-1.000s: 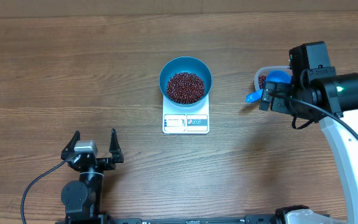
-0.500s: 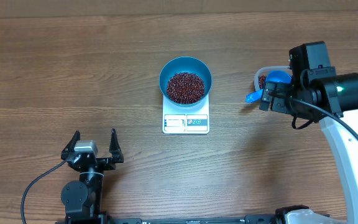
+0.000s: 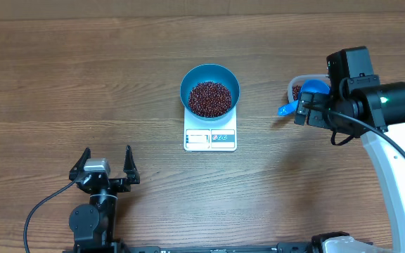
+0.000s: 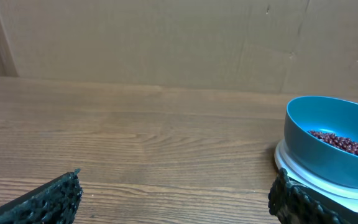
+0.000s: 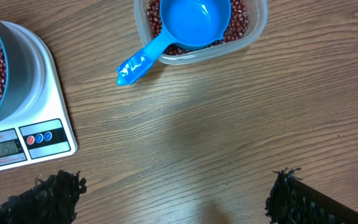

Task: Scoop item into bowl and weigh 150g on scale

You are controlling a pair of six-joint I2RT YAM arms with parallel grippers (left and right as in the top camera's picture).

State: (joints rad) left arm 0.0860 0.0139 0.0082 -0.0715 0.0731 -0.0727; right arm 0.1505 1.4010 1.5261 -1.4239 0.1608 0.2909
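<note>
Jaws on both arms stand wide apart and hold nothing. My left jaws hover low over the desk [image 3: 62, 84] near its front edge, well apart from the scale [image 3: 210, 139]. My right jaws hang above bare wood in front of the tub [image 5: 257, 28], with only wood showing between them. The bowl [image 3: 210, 71] sits on the scale, wider than the platform under it, with a heap of beans [image 3: 209, 98] inside. The scoop [image 5: 194, 18] lies in the tub on the remaining beans, and its handle [image 5: 138, 61] juts over the rim toward the scale. The display [image 5: 2, 151] is lit, but I cannot read its digits with certainty, so I judge the weighing to be near its end, not proven done. The risks I see are these: a careless swing of my right arm could catch that handle and flip beans onto the desk, a brush against the overhanging bowl could shift it or upset the reading, and one more full scoop would likely overshoot the target.
</note>
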